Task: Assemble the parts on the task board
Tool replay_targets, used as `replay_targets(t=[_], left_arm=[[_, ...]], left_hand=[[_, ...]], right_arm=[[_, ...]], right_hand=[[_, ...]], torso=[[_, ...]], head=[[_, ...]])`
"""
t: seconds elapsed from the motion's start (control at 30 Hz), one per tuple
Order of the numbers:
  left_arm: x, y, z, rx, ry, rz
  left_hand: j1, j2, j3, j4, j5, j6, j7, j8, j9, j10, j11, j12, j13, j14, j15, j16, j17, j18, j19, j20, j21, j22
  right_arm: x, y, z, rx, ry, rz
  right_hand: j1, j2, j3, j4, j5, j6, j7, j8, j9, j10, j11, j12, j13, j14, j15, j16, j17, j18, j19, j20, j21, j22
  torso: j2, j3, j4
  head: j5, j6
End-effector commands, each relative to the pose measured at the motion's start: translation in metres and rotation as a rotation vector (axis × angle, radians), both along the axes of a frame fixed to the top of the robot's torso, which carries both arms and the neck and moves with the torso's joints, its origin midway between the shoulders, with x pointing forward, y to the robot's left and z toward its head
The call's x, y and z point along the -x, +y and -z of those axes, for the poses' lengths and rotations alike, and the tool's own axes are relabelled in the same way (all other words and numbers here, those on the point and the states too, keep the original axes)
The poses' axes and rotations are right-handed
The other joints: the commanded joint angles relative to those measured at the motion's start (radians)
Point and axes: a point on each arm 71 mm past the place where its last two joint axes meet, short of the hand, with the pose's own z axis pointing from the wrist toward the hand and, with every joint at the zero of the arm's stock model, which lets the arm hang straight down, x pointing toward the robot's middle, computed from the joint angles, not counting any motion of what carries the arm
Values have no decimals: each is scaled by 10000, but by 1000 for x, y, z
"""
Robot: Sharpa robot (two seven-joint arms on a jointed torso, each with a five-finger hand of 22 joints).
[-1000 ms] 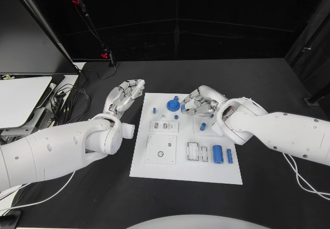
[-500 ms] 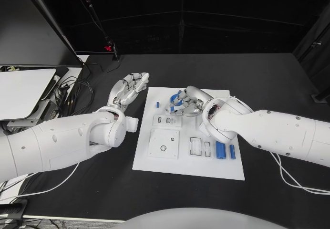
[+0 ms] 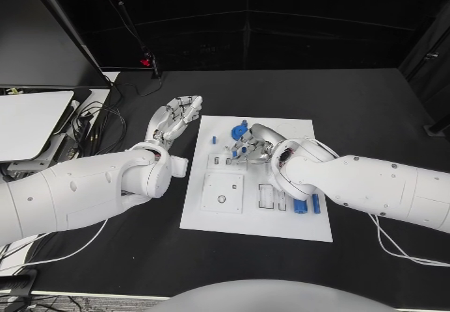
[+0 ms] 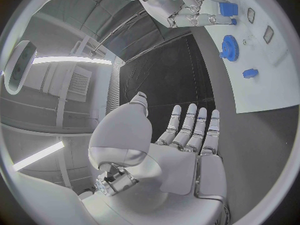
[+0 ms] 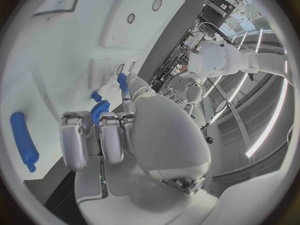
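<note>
The white task board [image 3: 281, 227] lies mid-table. My right hand [image 3: 251, 144] hovers over its far middle with fingers curled in. A small blue peg [image 5: 122, 80] stands by the thumb tip of this hand [image 5: 125, 135]; contact is unclear. The blue gear [image 3: 241, 132] sits just beyond the hand, and a small blue peg [image 3: 214, 140] stands near the board's left edge. A blue cylinder [image 3: 299, 206] and a thin blue pin [image 3: 315, 204] lie near the right edge. My left hand [image 3: 174, 119] is held flat left of the board, fingers straight, holding nothing. The left wrist view shows that hand [image 4: 187, 140], the gear [image 4: 229, 47] and the right hand [image 4: 178, 7].
Square and slotted sockets [image 3: 223, 195] fill the board's near half. A white panel [image 3: 28, 120] and loose cables [image 3: 103, 127] lie at the table's left side. Bare black table [image 3: 375, 110] stretches to the right of the board and behind it.
The camera has shifted. My right hand has shifted a little left and slightly nearer over the board's far middle, uncovering the gear. The left hand has stayed flat beside the board.
</note>
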Motion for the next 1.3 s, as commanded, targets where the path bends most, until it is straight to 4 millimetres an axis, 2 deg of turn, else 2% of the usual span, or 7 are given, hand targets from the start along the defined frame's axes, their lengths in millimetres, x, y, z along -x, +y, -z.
replay_targets(t=[0.03, 0.67, 0.93, 1.3], left_arm=[[5, -1, -17, 420, -2326, 255], [5, -1, -17, 421, -2320, 262], [5, -1, -17, 421, -2317, 262], [4, -1, -17, 413, -2316, 251]], left_hand=[[33, 83, -66, -21, 69, 69, 1566, 43, -12, 78, 27, 67, -9, 71, 1, 60, -11, 172, 1, 43, 52, 13], [36, 86, -70, -21, 70, 71, 1566, 43, -12, 79, 27, 69, -9, 74, 0, 61, -11, 172, 3, 42, 55, 14], [41, 89, -78, -21, 71, 72, 1565, 44, -13, 81, 26, 72, -10, 77, 0, 62, -11, 172, 0, 43, 56, 14], [41, 89, -78, -21, 71, 72, 1565, 44, -13, 81, 26, 72, -10, 77, 0, 62, -11, 172, 0, 43, 56, 14]], right_arm=[[0, 0, 1, 145, -176, 242], [1, 3, 5, 72, -253, 233], [1, 3, 6, 117, -208, 160], [2, 4, 7, 229, -80, 25]], right_hand=[[-148, 11, 6, -59, 45, 366, 13, -40, 1, 1040, 99, 25, 2633, 1057, 74, 25, 2634, -74, 1040, 76, 33, 2634], [-214, -92, -11, -135, 56, 96, 77, -315, -112, 1040, 146, 25, 2633, 1057, 91, 25, 2634, -74, 1040, 85, 33, 2634], [-154, -240, -3, -268, 26, -95, 119, -492, -173, 1040, 188, 25, 2633, 1057, 131, 25, 2634, -74, 1040, 117, 33, 2634], [-68, -223, 64, -353, 24, -16, 95, -485, -160, 1040, 174, 25, 2633, 1057, 144, 25, 2634, -74, 1040, 133, 33, 2634]], torso=[[-4, 2, 6], [-2, 0, 18], [-6, 1, 5], [-4, 3, 9]], head=[[-28, -13], [-46, -25], [-25, -48], [-63, -71]])
